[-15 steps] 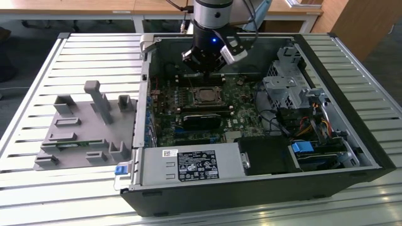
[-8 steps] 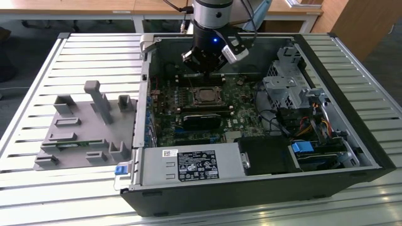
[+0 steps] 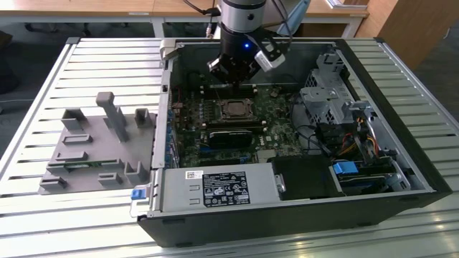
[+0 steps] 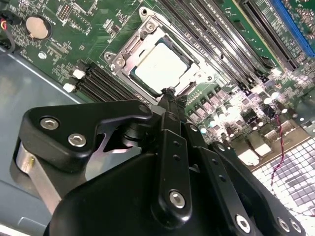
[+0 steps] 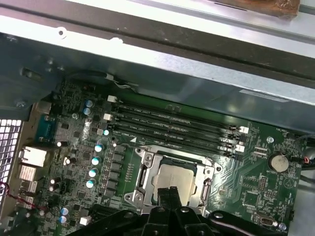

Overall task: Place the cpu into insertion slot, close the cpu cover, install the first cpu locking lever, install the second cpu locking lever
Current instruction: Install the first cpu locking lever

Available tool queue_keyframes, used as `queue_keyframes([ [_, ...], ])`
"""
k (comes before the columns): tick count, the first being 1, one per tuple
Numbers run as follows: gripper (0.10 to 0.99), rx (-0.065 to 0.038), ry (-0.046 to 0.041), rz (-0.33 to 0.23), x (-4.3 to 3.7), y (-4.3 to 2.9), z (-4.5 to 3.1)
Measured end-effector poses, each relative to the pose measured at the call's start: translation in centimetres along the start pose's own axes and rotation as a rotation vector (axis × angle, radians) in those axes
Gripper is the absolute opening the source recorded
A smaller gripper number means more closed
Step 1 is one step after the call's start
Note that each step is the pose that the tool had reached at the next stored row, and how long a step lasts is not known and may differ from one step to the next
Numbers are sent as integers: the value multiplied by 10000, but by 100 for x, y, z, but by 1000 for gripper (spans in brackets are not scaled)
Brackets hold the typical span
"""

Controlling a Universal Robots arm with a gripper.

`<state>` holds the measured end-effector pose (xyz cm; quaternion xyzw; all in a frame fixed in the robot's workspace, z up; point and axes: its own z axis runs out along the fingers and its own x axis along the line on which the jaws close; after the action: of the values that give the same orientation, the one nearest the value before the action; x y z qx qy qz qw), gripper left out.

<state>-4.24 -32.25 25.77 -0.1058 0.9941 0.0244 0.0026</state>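
Hovering low over the green motherboard (image 3: 237, 126), black gripper (image 4: 170, 96) poised just above the near edge of the socket, fingers (image 4: 170, 147) pressed together into one narrow matte blade, nothing between them. Sitting directly beneath and just ahead of that tip: the cpu (image 4: 160, 65), a flat square with a dull, brushed silver-grey top, rounded corners catching the light. Seated in the insertion slot (image 5: 173, 176), square, dark plastic under a thin metal rim. Lying down flat around the chip: the cpu cover (image 4: 197, 73), a thin stamped silver frame with a big window, chip top showing through it. Cannot tell from these angles whether the locking levers are latched. Same picture in the first wrist view, cpu (image 5: 173, 178) pale and smooth just past the paired fingertips. Running beyond the socket, further from the gripper: long black memory slots (image 5: 172, 125), ribbed and glossy, white clips at their ends. Off to one side, a round silver coin battery (image 5: 278, 161). Enclosing everything, the grey sheet-metal computer case (image 3: 423, 177), resting on a slatted aluminium table (image 3: 107, 59), a grey moulded fixture (image 3: 100, 145) well away at the exterior view's left.
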Motion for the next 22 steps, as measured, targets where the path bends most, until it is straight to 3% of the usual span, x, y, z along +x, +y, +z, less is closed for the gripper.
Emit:
queue_keyframes([
  [6, 106, 7, -31, -324, 17, 3, 0],
  [11, 106, 12, -90, -333, 115, 24, 0],
  [19, 106, 27, -134, 640, 153, 32, 10],
  [22, 106, 27, -137, 657, 254, 54, 11],
])
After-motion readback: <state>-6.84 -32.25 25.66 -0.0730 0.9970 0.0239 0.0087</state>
